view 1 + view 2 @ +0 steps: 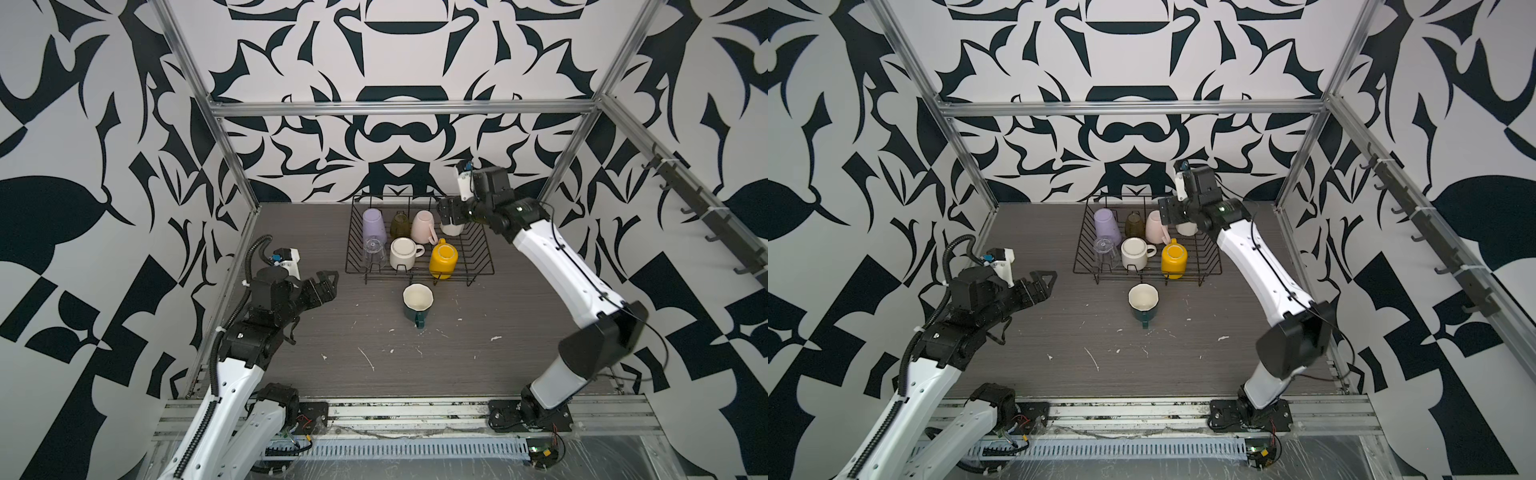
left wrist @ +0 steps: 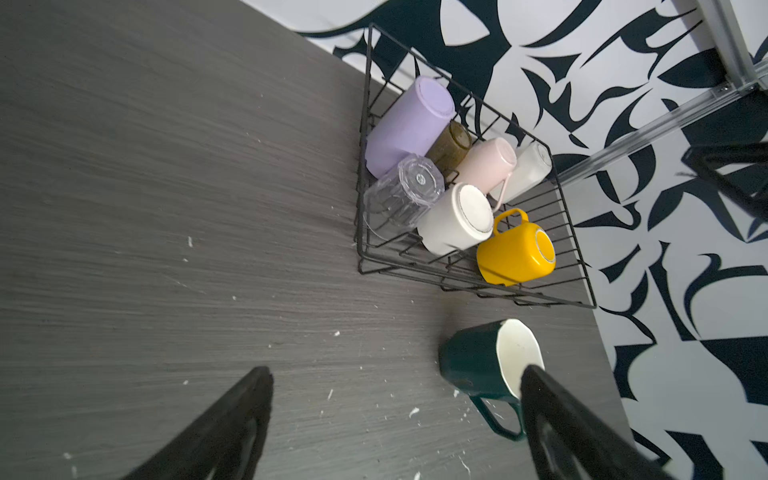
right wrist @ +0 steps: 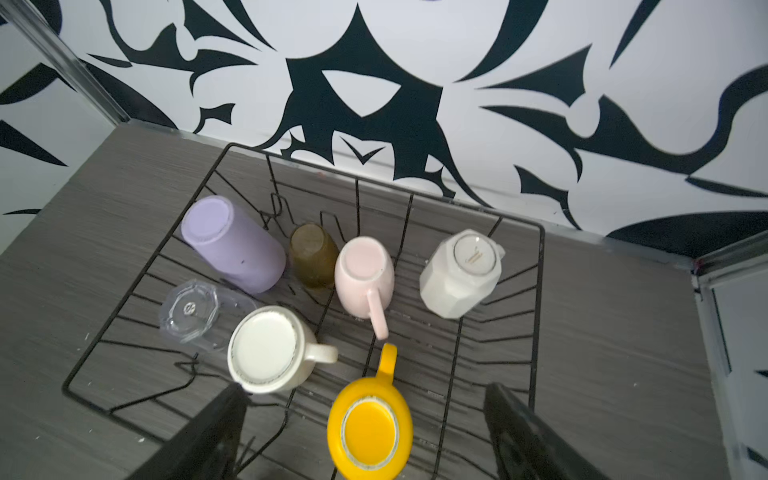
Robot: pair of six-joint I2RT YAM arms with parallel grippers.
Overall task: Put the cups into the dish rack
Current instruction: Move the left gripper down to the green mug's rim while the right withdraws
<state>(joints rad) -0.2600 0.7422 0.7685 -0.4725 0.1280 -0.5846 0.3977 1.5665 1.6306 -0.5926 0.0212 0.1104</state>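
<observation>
The left pincer [image 1: 328,284] hung open and empty over the bench [image 1: 332,353], the dark green mug [image 1: 417,305] upright well to its right, outside the rack [image 3: 539,299]; the right pincer [image 3: 365,390] stood open and empty above the rack, white mug [image 1: 453,229] just beneath

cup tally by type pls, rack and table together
Handled mugs: 5 (pale pink mug, white faceted mug, cream mug, yellow mug, dark green mug)
Glasses: 2 (olive glass, clear faceted glass)
Tumblers: 1 (lilac tumbler)
Total: 8. There are 7 upside down in the black wire dish rack, and the green one is on the grey table.
</observation>
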